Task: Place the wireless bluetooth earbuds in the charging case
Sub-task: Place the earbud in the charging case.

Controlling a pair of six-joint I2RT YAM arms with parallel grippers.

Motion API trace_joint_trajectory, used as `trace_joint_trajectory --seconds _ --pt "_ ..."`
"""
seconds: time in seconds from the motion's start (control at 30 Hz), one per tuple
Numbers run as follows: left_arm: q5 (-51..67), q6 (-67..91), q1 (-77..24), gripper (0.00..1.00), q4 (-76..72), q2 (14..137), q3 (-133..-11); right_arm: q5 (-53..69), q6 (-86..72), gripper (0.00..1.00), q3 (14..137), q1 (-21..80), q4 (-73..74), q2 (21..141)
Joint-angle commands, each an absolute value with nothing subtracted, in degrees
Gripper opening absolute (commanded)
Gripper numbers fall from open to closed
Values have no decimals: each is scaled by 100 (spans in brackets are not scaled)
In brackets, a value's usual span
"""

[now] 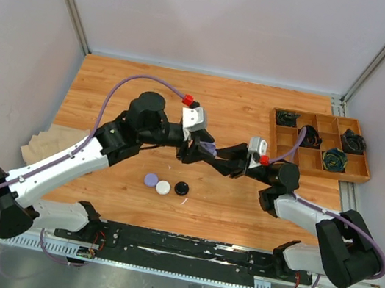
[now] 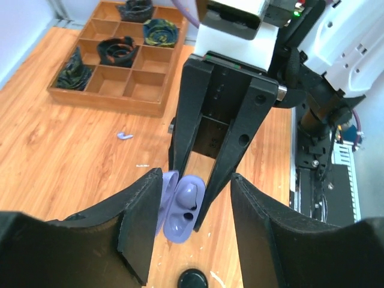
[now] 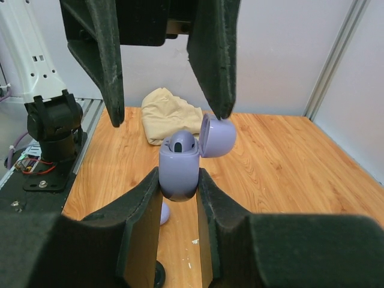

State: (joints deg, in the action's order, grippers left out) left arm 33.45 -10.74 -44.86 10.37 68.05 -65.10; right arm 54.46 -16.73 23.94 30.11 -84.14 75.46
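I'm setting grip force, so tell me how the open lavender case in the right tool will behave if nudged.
The lavender case looks smooth and rounded, so it may slip or twist in the right tool. Its open lid hangs from one edge and would likely swing shut if bumped. It looks like a small plastic shell, so it is probably light.

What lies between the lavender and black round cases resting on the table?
The white case sits between the lavender case and the black case, in a row on the table; the top external view shows it.
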Motion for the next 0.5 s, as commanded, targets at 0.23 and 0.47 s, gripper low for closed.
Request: trace_joint_trajectory --seconds 0.23,0.47 --pt "1861 526 -4453 58 -1209 5150 -4721 5106 -1969 1 2529 2890 -8742 7437" --pt "1650 1315 -4377 60 -2695 4624 -3573 5054 -2278 1 2557 2890 -8887 7408"
